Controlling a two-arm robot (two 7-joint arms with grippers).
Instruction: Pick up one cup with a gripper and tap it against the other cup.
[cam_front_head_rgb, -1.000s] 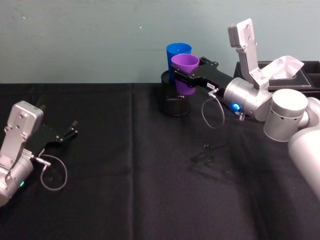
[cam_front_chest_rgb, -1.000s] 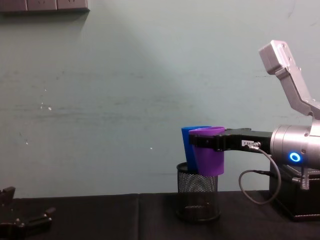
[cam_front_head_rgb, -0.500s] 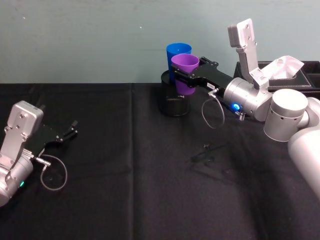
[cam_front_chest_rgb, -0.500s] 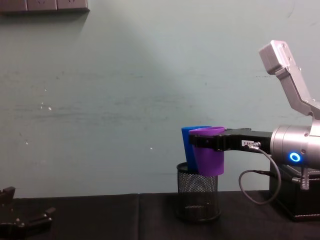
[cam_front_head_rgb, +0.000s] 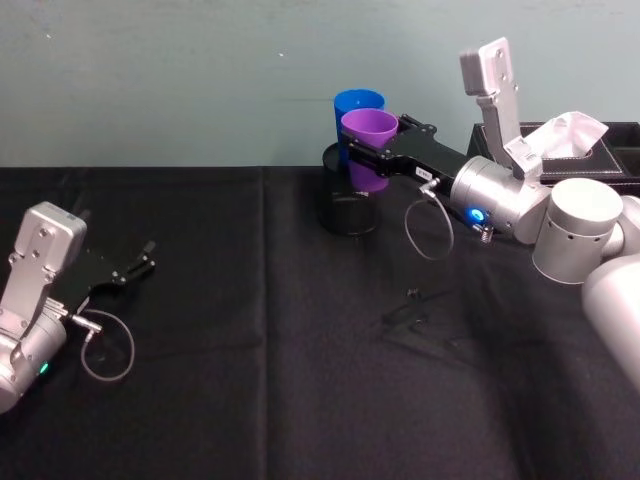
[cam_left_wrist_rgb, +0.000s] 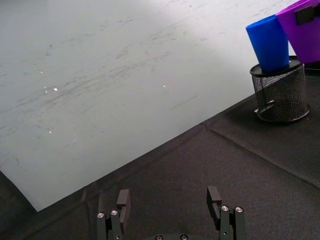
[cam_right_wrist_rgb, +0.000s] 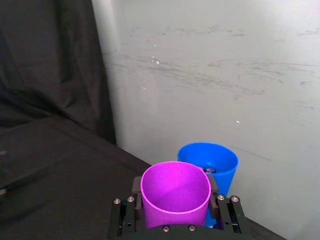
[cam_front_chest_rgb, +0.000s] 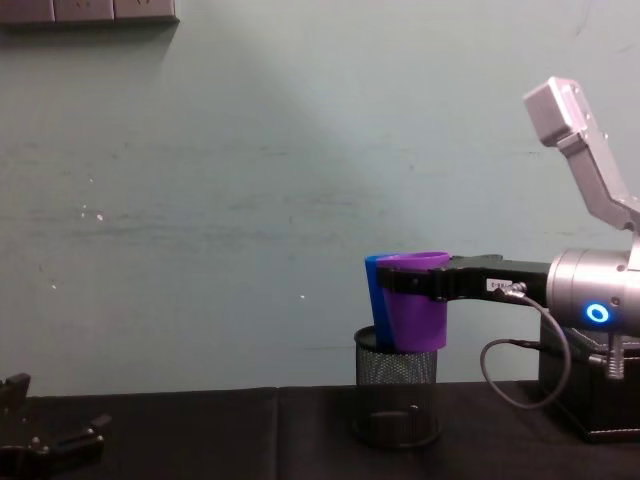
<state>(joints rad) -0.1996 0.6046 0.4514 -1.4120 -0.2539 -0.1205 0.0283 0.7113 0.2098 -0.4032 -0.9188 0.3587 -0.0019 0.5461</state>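
one light, level sideways nudge for the tap, no shove that could tip the mesh holder (cam_front_head_rgb: 345, 210). nearest, idle left pincer (cam_front_head_rgb: 148, 256), fingers spread, low at the black tabletop (cam_front_head_rgb: 250, 380). farther out, right pincer (cam_front_head_rgb: 372, 155) clamped around the purple cup (cam_front_head_rgb: 368, 135), lifted clear. beyond, blue cup (cam_front_head_rgb: 356, 103) standing on top of that holder, apparently touching the purple one.

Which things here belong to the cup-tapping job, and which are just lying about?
Part of the job:
- purple cup, held in the jaws of the right gripper
- blue cup, standing on top of the mesh pen holder

Lying about:
- mesh pen holder, which only props up the blue cup
- tissue box
- left gripper, parked at far left, jaws open
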